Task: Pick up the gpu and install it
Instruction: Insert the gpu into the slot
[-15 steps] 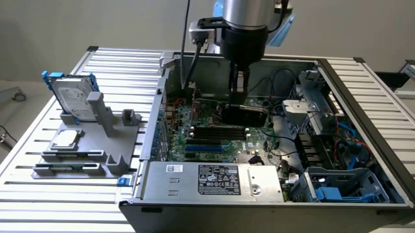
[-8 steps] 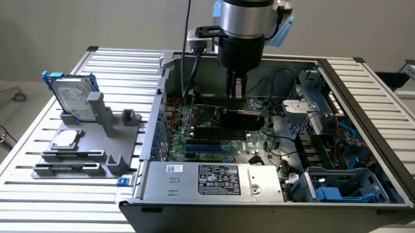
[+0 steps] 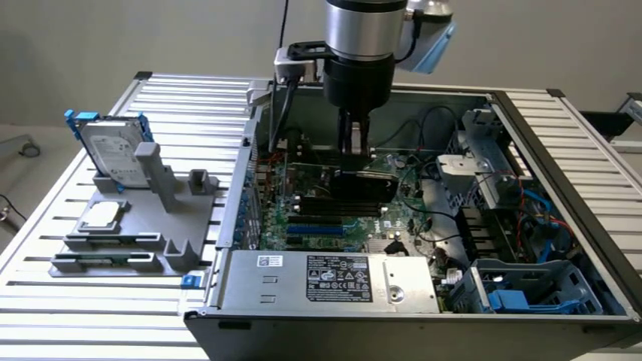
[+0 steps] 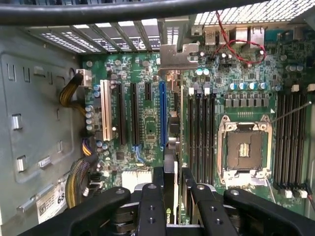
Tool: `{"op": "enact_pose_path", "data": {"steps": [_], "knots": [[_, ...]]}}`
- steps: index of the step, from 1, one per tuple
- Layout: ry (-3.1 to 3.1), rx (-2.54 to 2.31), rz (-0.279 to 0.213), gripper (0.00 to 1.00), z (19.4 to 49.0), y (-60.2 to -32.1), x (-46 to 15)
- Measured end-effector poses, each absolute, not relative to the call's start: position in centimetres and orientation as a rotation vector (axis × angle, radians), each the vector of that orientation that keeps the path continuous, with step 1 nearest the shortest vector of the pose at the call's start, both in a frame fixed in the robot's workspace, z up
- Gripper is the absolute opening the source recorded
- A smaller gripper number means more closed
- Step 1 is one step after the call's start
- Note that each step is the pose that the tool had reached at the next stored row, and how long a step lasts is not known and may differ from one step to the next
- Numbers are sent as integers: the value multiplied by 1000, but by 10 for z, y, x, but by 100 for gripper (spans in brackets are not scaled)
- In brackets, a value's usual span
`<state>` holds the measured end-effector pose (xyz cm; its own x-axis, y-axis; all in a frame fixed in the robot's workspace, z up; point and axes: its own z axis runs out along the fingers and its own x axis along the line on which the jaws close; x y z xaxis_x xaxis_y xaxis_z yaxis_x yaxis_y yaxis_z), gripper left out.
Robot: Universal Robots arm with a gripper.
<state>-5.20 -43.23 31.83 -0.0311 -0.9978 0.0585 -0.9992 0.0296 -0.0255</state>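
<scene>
My gripper (image 3: pixel 353 159) reaches down into the open computer case (image 3: pixel 561 143) and is shut on the gpu (image 3: pixel 361 185), whose black shroud shows just below the fingers. In the wrist view the gpu (image 4: pixel 171 147) appears edge-on between the two black fingers (image 4: pixel 151 196), running away from my gripper (image 4: pixel 171 191) to its silver end bracket (image 4: pixel 179 55) at the case's rear wall. The card hangs low over the motherboard (image 4: pixel 147 132), right beside the long blue slot (image 4: pixel 162 113). Whether its edge touches a slot I cannot tell.
A hard drive with blue rails (image 3: pixel 110 150) and a small silver chip (image 3: pixel 101 216) sit on a grey fixture at the exterior view's left. Inside the case are the power supply (image 3: pixel 331 278), the CPU socket (image 4: pixel 244 150), memory slots (image 4: pixel 202 132) and cables (image 4: pixel 236 46).
</scene>
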Motion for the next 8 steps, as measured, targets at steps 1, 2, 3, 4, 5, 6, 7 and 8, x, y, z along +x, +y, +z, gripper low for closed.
{"op": "enact_pose_path", "data": {"steps": [1, 2, 3, 4, 5, 6, 7, 8], "knots": [[-2233, 2174, 92, 26, 318, -433, -53], [-2229, 2178, 92, 26, 318, -434, -53], [-2226, 2180, 92, 26, 318, -434, -55], [-2224, 2183, 92, 26, 317, -435, -56], [-2222, 2185, 92, 26, 317, -435, -58], [-2218, 2189, 92, 26, 316, -436, -58], [-2213, 2195, 92, 26, 315, -436, -59], [-2210, 2199, 92, 26, 314, -437, -60]]}}
